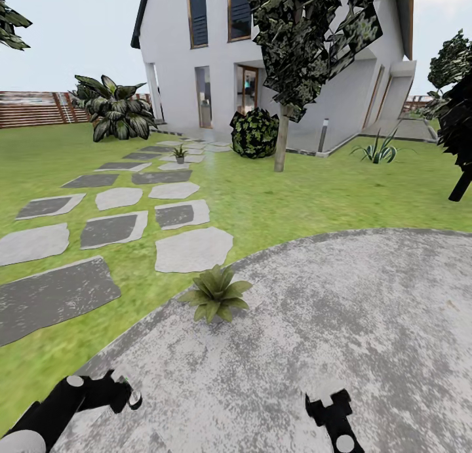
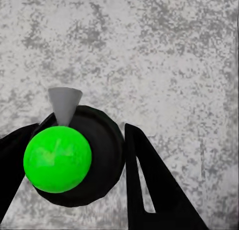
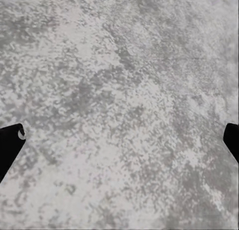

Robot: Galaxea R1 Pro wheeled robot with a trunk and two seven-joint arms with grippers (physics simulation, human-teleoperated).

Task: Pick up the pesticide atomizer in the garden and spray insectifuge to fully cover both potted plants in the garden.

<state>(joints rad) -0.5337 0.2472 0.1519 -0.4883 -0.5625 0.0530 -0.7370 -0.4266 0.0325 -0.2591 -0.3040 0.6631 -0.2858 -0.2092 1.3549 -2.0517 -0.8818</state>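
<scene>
The left tool [image 2: 74,155] clasped the pesticide atomizer [image 2: 74,155] at the frame's lower left; the right tool [image 3: 119,145] gaped wide. One potted plant [image 1: 216,293] sat lower centre, another [image 1: 179,154] upper left.

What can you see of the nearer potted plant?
The nearer potted plant is a low rosette of pointed, olive-green leaves spreading outward and slightly upward. Its pot is hidden under the leaves, so I can't describe it. It stands upright at the edge of the round grey paved patch, where paving meets lawn, just below a pale stepping stone. Neither claw touches it; both are well short of it.
</scene>
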